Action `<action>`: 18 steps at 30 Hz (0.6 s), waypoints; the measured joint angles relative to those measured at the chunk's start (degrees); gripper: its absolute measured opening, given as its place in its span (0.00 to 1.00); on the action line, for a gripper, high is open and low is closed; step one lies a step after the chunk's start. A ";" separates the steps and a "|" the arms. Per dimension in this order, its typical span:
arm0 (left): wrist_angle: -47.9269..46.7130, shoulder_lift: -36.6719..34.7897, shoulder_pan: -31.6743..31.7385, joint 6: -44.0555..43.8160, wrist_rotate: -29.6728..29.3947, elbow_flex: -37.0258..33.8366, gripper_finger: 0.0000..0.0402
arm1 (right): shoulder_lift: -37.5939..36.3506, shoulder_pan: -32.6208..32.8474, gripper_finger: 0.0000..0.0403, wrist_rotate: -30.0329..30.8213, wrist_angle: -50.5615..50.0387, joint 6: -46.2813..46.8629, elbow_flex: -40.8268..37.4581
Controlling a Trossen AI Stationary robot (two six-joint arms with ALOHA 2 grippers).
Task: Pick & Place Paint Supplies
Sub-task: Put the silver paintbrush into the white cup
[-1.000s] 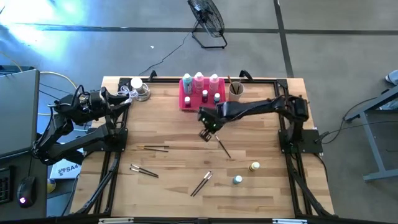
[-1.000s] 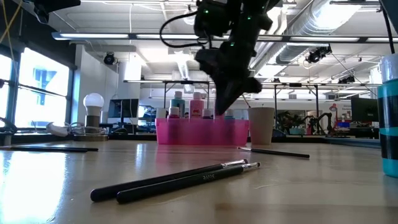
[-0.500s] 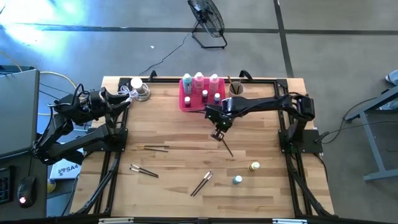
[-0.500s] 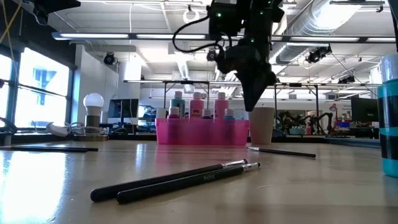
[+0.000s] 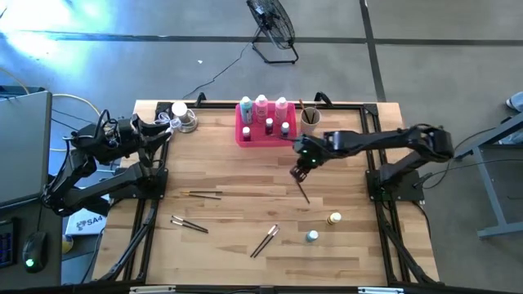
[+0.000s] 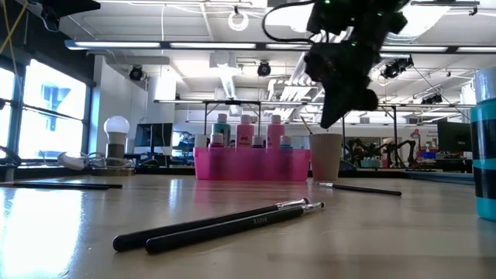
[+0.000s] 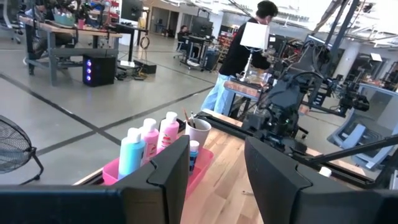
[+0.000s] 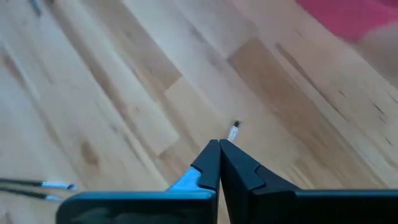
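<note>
Wooden table [image 5: 245, 175]; right gripper [image 5: 299, 171] shut above paintbrush [image 5: 302, 194]

I count three tall bottles [image 5: 261, 104], two loose tiny bottles [image 5: 334, 218], one tray [image 5: 243, 135] and one cup [image 5: 310, 118]; the brushes [image 5: 264, 241] overlap too much to count.

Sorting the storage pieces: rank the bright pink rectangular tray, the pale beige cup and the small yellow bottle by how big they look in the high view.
1. Bright pink rectangular tray, clearly the largest.
2. Pale beige cup, far smaller than the tray.
3. Small yellow bottle, smallest, clearly smaller than the cup.
</note>
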 joint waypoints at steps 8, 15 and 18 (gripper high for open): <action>0.02 0.00 -0.01 -1.25 0.02 0.00 0.38 | -1.94 0.07 0.00 1.42 0.89 6.35 -5.36; 0.02 0.00 0.00 -1.27 0.05 0.00 0.38 | -1.85 -0.09 0.02 6.00 4.11 5.08 -5.28; 0.02 0.00 -0.01 -1.26 0.07 0.00 0.38 | -1.85 -0.43 0.07 6.90 4.11 4.71 -5.28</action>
